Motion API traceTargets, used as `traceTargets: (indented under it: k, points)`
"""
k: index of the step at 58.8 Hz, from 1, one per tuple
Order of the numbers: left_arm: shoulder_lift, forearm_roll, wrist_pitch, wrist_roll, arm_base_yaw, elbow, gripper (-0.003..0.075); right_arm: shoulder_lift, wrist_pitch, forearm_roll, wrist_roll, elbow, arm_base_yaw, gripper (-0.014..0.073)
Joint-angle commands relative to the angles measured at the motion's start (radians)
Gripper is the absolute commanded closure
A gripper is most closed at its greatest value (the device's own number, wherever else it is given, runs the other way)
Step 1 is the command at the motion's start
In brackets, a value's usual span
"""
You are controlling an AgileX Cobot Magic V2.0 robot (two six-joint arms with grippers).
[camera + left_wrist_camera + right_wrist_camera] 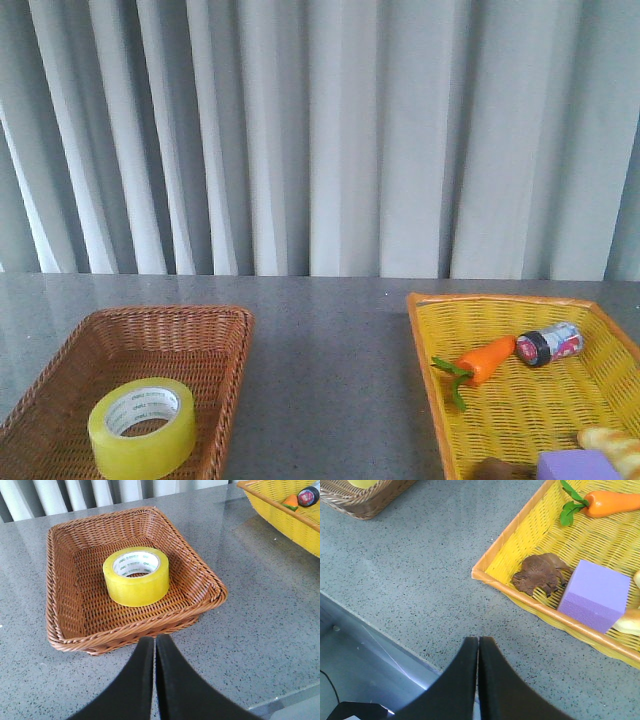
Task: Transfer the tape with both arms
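Left claw (pixel 154 645): fingers pressed together, nothing btwn them; hangs over bare grey table (pixel 260 630), just on the near side of the brown basket.
Right claw (pixel 478 646): fingers pressed together too, holding nothing; over table near its front edge, a bit right of the yellow basket's near left corner.
Tape (pixel 142 427): yellow roll w/ white core, green print inside; lies flat, hole up, in the brown basket, toward its near part. Not touched by either claw.
Brown basket (pixel 215 330): wicker, left side of table; holds only the tape.
Yellow basket (pixel 425 345): right side of table, well apart from brown one.
In yellow basket: carrot (pixel 486 359) w/ green top, small can (pixel 549 344) on its side just right of carrot, purple block (pixel 594 595) at near end, brown lump (pixel 541 573) just left of block, pale bread-like piece (pixel 612 445) at right, partly cut off.
Backdrop: grey-white curtain (pixel 320 130) behind table.
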Motion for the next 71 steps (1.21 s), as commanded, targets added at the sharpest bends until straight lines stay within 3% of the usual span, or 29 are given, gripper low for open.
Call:
traceTargets:
  k: [1, 22, 31, 58, 67, 71]
  points:
    - [0.008, -0.021, -0.071, -0.009, -0.001, -0.023, 0.0727, 0.001, -0.062, -0.012, -0.002, -0.023, -0.003, 0.0602]
    - [0.006, -0.019, -0.061, -0.009, -0.002, -0.023, 0.0727, 0.001, -0.062, -0.012, -0.002, -0.023, -0.003, 0.0601]
    - [0.005, 0.086, -0.067, -0.012, -0.002, -0.001, 0.0727, 0.001, -0.062, -0.01, -0.002, -0.023, -0.003, 0.0601]
    - [-0.3, 0.098, -0.699, -0.031, -0.002, 0.474, 0.0727, 0.001, -0.062, -0.01, -0.002, -0.023, -0.003, 0.0601]
    - [-0.366, 0.104, -0.838, -0.144, 0.0, 0.608, 0.0727, 0.002, -0.062, -0.01, -0.002, -0.023, -0.003, 0.0601]
    - [-0.364, 0.131, -0.783, -0.149, 0.008, 0.602, 0.0727, 0.001, -0.059, -0.008, -0.002, -0.023, -0.003, 0.0601]
